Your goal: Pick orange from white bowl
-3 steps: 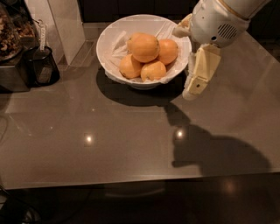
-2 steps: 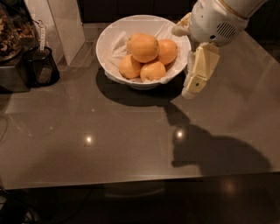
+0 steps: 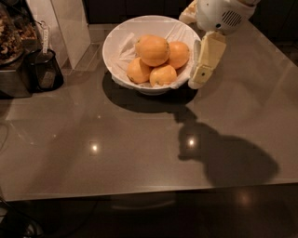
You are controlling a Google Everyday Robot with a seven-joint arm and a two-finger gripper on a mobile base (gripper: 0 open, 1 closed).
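The white bowl (image 3: 116,42), lined with crumpled white paper, stands at the back middle of the grey table. It holds several oranges. The largest orange (image 3: 153,50) lies on top of the pile, with smaller ones to its right (image 3: 179,54) and in front (image 3: 163,76). My gripper (image 3: 197,39) hangs just beside the bowl's right rim, higher than the fruit and outside the bowl. One cream finger (image 3: 207,60) points down along the rim and the other (image 3: 188,13) shows near the bowl's back right edge. The fingers are apart and hold nothing.
A dark container (image 3: 44,69) and a metal appliance (image 3: 14,74) stand at the left edge, with a white upright panel (image 3: 63,23) behind them. The table's front edge (image 3: 149,190) runs across the bottom. The arm's shadow falls on the right of the table.
My gripper has moved a little back and to the left, closer to the bowl's right rim. The bowl and oranges have not moved.
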